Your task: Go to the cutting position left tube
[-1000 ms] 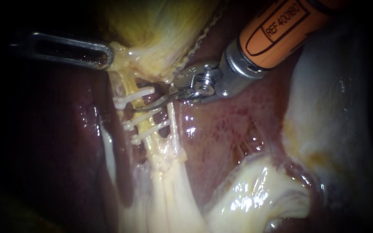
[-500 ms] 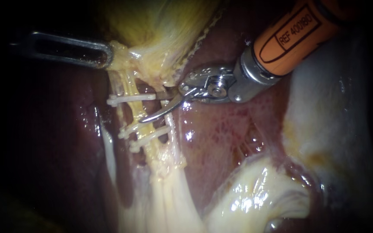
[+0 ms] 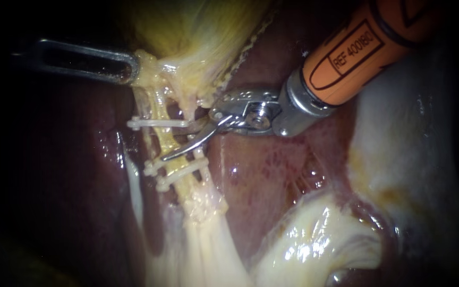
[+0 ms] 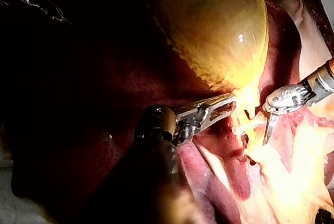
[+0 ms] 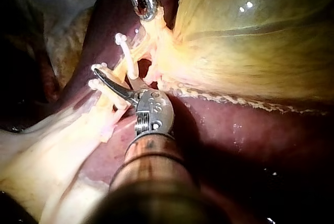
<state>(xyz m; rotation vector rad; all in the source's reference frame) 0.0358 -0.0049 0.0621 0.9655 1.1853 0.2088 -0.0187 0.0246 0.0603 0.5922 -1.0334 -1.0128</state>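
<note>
The pale yellow left tube [image 3: 167, 139] runs down from the gallbladder [image 3: 197, 37] and carries three white clips: one upper clip [image 3: 152, 123] and two lower clips [image 3: 175, 169]. My right instrument [image 3: 180, 144] comes in on an orange shaft with its jaws open. One curved blade lies across the front of the left tube in the gap between the upper clip and the lower ones; the other blade is mostly hidden behind the tissue. My left instrument [image 3: 133, 72] is shut on the yellow tissue at the gallbladder's neck, holding it up. The right wrist view shows the blade [image 5: 110, 85] between the clips.
Dark red liver [image 3: 272, 165] lies on both sides of the tubes. A thinner right tube [image 3: 214, 165] runs just beside the clipped one. Pale fatty tissue [image 3: 314, 239] lies below and right. The gallbladder [image 4: 219, 20] bulges above both instruments.
My right instrument's blade has slid leftward and down, still across the left tube between the clips. The upper clip has shifted slightly left. My left instrument holds still.
</note>
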